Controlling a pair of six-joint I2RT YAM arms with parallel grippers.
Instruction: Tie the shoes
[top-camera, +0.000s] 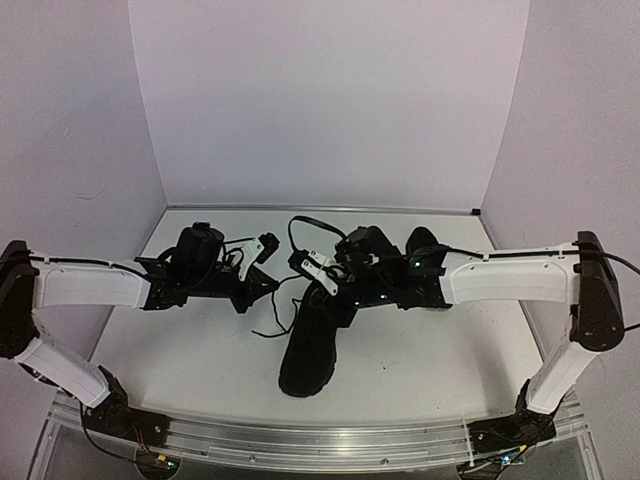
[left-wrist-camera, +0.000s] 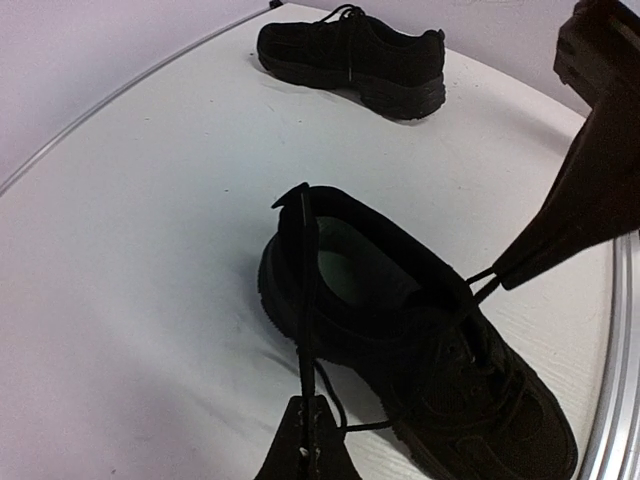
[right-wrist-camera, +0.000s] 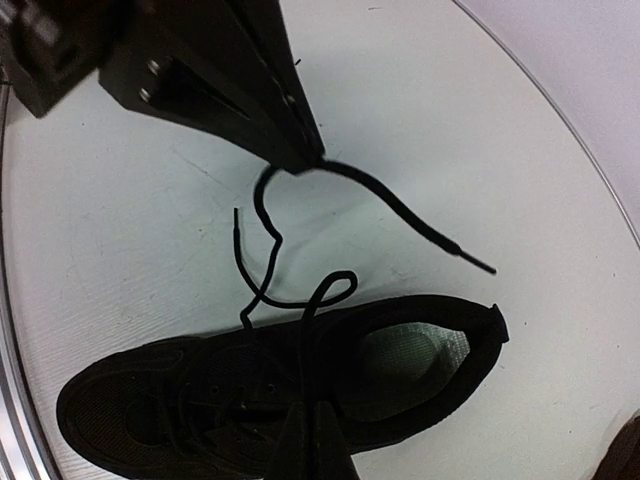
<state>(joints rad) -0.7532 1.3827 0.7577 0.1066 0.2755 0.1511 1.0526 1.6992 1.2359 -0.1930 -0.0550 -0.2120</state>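
One black shoe (top-camera: 308, 345) lies in the middle of the table, toe toward the near edge, its pale green insole (right-wrist-camera: 412, 358) showing. The second shoe (left-wrist-camera: 352, 55) lies at the far right, partly behind my right arm (top-camera: 422, 243). My left gripper (left-wrist-camera: 306, 442) is shut on one thin black lace (left-wrist-camera: 304, 300) of the middle shoe and holds it slack, just left of the shoe. It also shows in the right wrist view (right-wrist-camera: 305, 158). My right gripper (right-wrist-camera: 316, 440) is shut on the other lace, which forms a loop (right-wrist-camera: 335, 290) above the shoe.
The lace end (right-wrist-camera: 440, 240) past the left gripper hangs free over the table. A metal rail (top-camera: 320, 445) runs along the near edge. White walls (top-camera: 330, 100) close off the back and sides.
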